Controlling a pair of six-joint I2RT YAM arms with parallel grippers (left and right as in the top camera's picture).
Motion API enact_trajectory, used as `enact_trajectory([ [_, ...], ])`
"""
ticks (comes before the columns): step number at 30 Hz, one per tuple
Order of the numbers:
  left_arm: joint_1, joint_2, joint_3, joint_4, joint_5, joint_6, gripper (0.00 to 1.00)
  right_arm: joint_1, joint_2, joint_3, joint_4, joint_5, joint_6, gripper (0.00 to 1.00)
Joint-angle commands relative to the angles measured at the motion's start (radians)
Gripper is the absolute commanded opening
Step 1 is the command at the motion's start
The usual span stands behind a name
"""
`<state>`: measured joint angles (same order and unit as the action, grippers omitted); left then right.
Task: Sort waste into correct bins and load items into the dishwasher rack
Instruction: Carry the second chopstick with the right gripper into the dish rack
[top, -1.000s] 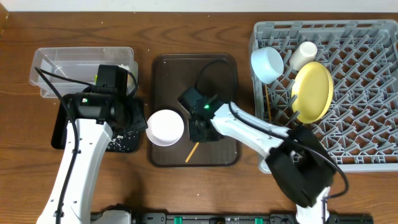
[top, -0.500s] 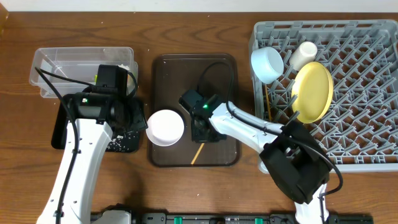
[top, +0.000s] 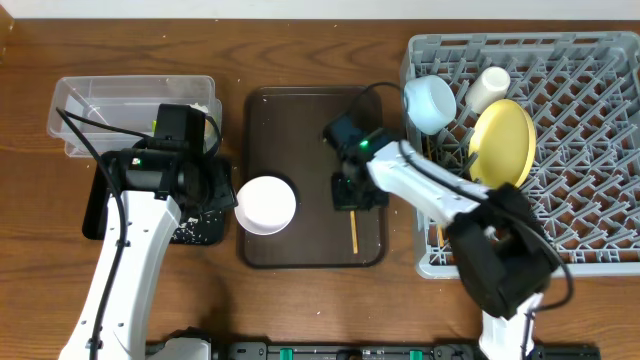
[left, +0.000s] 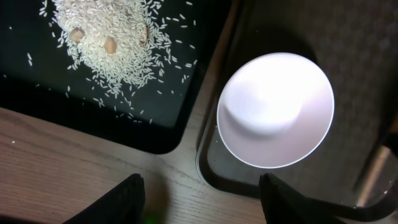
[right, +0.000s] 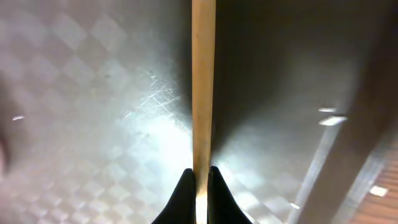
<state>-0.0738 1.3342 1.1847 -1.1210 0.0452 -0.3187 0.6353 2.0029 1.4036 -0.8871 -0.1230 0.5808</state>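
Observation:
My right gripper (right: 201, 177) is shut on a wooden chopstick (right: 203, 81), which runs straight out from the fingertips just above the brown serving tray (right: 93, 93). From overhead, that chopstick (top: 353, 232) hangs over the tray's right part, below the right gripper (top: 352, 197). The white bowl (top: 266, 205) sits at the tray's left edge. My left gripper (left: 202, 202) stands open and empty over bare wood, between the black tray (left: 37, 93) and the white bowl (left: 275, 109). Rice crumbs (left: 109, 37) lie piled in the black tray.
The grey dishwasher rack (top: 580, 240) on the right holds a light blue bowl (top: 430, 102), a pale cup (top: 487, 88) and an upright yellow plate (top: 502, 147). The clear tub (top: 100, 100) stands at the back left, behind the left arm.
The right gripper has shut on the chopstick and carried it right, toward the rack. The chopstick turned from a slant to straight. The left arm has not moved.

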Motion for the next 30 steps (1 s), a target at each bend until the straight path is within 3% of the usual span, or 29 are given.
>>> enact_trajectory([
  [1,0.003,0.005,0.01,-0.004,-0.012,-0.016,0.62,-0.039,-0.137,0.01,-0.013,-0.02,-0.096,0.01],
  [8,0.003,0.005,0.01,-0.004,-0.012,-0.016,0.62,-0.132,-0.354,0.01,-0.127,-0.003,-0.267,0.01],
  [11,0.003,0.005,0.01,-0.003,-0.012,-0.016,0.62,-0.168,-0.399,0.01,-0.213,0.086,-0.275,0.01],
  [18,0.003,0.005,0.01,-0.003,-0.012,-0.016,0.62,-0.261,-0.406,-0.005,-0.362,0.273,-0.252,0.01],
  [30,0.003,0.005,0.01,-0.003,-0.012,-0.016,0.62,-0.301,-0.394,-0.063,-0.343,0.253,-0.245,0.01],
])
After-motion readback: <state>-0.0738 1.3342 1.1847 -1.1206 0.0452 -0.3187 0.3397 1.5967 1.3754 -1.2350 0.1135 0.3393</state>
